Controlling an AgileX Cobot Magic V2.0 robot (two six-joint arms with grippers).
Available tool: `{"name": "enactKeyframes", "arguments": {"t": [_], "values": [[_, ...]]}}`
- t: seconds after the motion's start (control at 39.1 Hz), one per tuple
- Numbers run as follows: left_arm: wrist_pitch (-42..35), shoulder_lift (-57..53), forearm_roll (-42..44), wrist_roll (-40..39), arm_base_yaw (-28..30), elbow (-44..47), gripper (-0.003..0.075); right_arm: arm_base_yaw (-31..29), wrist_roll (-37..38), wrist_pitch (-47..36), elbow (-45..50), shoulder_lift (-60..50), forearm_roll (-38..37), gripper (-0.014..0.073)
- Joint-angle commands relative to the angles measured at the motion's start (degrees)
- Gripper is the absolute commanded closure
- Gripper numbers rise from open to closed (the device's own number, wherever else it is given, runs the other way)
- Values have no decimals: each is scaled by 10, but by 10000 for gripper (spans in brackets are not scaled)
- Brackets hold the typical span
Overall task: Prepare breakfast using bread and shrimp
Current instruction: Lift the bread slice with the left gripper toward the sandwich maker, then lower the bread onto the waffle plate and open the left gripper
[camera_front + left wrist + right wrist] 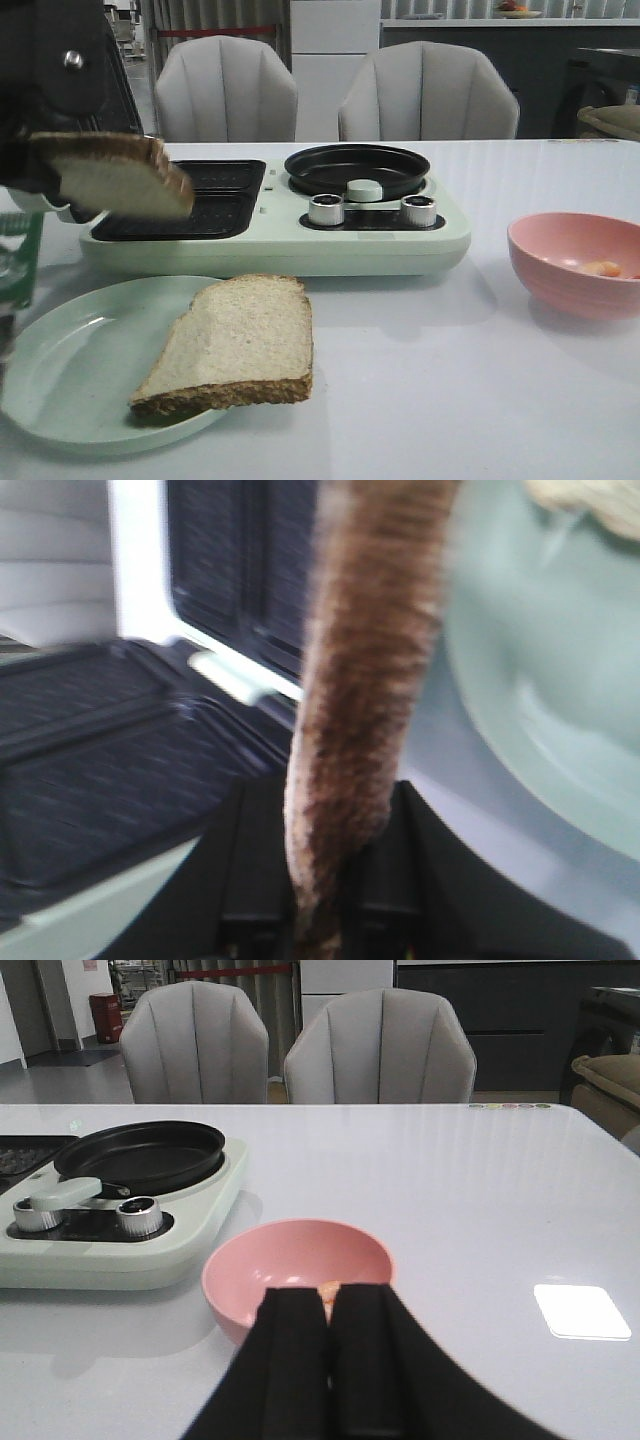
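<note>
White tabletop (420, 400) fills most of my front feed, with two grey chairs (226, 88) behind it along the top of the frame.

Left pincer (325, 880) is clenched on one slice of bread (118, 176). On the front cam that slice hangs in the air at the left edge, tilted, in front of the left end of the mint green breakfast cooker (275, 215), not yet above its dark ridged grill plates (180, 205). On the left wrist cam I only get the brown crust edge-on, running up from between the black fingers (250, 870), pretty blurry.

Second slice of bread (235, 345) lies flat on the pale green plate (70, 370) in the lower left of the front frame, right side poking out over the plate's rim. The plate sits just in front of the cooker.

Cooker also has a round black pan (357, 170) on its right half and two silver knobs (325, 210) in front of it.

Pink bowl (578, 262) is at the right edge of the front frame, well apart from the plate. The shrimp (600, 268) is inside it, small orange-pink bit near the bottom.

Right pincer (328, 1360) hovers just on the near side of that bowl on its wrist cam, black fingers (290, 1360) mostly closed. The shrimp barely peeks out above the fingertips there.
</note>
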Motion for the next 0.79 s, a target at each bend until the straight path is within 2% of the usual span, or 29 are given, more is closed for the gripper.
{"name": "enactKeyframes", "arguments": {"t": [0.0, 0.2, 0.41, 0.56, 0.77], "values": [[-30, -17, 52, -6, 26, -48, 601, 0, -3, -48, -9, -13, -1, 452], [-83, 5, 98, -6, 85, -113, 601, 0, -3, -48, -9, -13, -1, 452], [-122, 69, 106, -6, 141, -186, 601, 0, -3, -48, -9, -13, -1, 452], [-152, 135, 113, -6, 165, -242, 600, 0, -3, -48, -9, -13, -1, 452], [-155, 222, 114, -6, 177, -326, 600, 0, -3, -48, -9, -13, -1, 452]]}}
